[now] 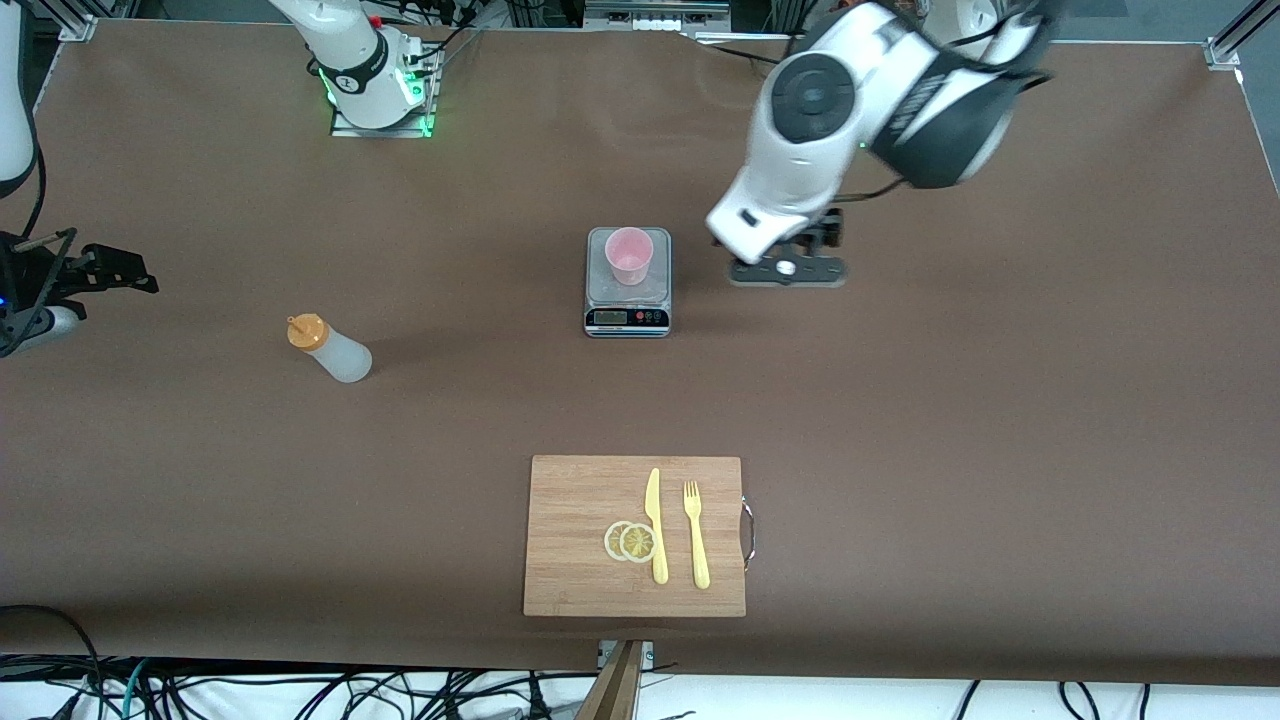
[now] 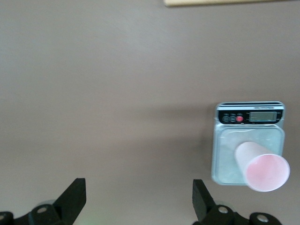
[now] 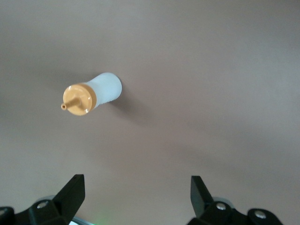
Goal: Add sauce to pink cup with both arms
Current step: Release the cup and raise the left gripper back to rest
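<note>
Pale pink plastic, one tumbler: pink cup [image 1: 629,255] [image 2: 262,165] upright on one small silver kitchen scale [image 1: 627,298] [image 2: 224,159], mid-table. Taken as landmark for all placements below. Dark control strip with display noted along the scale's edge nearer the front camera; writing and digits not legible.

One sauce bottle [image 1: 331,348] [image 3: 92,94], translucent whitish with orange nozzle cap, standing on the brown table covering [image 1: 1000,420], well apart from the cup toward the right arm's end and a little nearer the front camera. No label readable.

Left gripper [image 1: 790,262] [image 2: 136,199] over bare table just beside the scale, toward the left arm's end; fingers [image 2: 75,197] spread wide, nothing held. Right gripper [image 1: 85,275] [image 3: 136,197] at the right arm's end of the table, well apart from the cup, over bare table near the bottle; fingers [image 3: 72,194] likewise spread wide, nothing held.

One wooden cutting board [image 1: 575,580] with metal handle, nearer the front camera than the cup. On it: one yellow knife [image 1: 655,525], one yellow fork [image 1: 696,535], two overlapping lemon slices [image 1: 630,541] beside the knife.
</note>
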Available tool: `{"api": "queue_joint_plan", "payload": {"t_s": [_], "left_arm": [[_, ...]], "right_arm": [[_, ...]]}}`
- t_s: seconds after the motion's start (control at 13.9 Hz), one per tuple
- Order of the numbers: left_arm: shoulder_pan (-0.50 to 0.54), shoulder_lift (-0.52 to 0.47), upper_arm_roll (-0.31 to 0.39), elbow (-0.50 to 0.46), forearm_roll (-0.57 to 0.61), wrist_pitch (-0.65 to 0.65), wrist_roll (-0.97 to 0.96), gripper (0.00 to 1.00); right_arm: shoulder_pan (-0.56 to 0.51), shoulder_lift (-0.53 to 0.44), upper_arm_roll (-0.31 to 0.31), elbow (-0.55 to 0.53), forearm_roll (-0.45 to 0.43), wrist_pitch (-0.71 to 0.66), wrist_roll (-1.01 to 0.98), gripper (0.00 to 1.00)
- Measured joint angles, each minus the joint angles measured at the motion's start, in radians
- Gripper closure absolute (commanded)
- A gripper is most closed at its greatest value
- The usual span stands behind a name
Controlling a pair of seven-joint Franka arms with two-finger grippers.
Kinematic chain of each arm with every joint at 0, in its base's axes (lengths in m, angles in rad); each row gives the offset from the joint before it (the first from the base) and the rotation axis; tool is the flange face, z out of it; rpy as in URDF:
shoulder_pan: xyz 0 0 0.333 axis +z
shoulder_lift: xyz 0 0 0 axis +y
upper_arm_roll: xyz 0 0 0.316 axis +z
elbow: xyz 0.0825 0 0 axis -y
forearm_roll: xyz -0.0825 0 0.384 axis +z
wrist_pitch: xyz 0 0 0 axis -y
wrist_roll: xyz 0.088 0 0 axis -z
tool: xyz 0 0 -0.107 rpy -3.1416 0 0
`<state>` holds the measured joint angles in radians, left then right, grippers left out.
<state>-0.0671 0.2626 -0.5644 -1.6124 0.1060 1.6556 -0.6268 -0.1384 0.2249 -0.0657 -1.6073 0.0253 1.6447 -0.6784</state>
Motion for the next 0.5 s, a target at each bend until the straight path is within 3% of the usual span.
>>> {"api": "queue_joint_plan", "payload": {"t_s": [0.22,0.5], "left_arm": [[0.136,-0.009,0.003,0.097,-0.011,-0.104,0.174,0.00],[0.284,-0.011,0.036,0.163,-0.073,-0.146,0.402,0.00]], "right_arm": [[-0.075,0.046,-0.001,-0.002,0.129,0.004,-0.284,0.00],[-0.166,0.149,-0.003,-0.008,0.294,0.002,-0.601,0.00]]}}
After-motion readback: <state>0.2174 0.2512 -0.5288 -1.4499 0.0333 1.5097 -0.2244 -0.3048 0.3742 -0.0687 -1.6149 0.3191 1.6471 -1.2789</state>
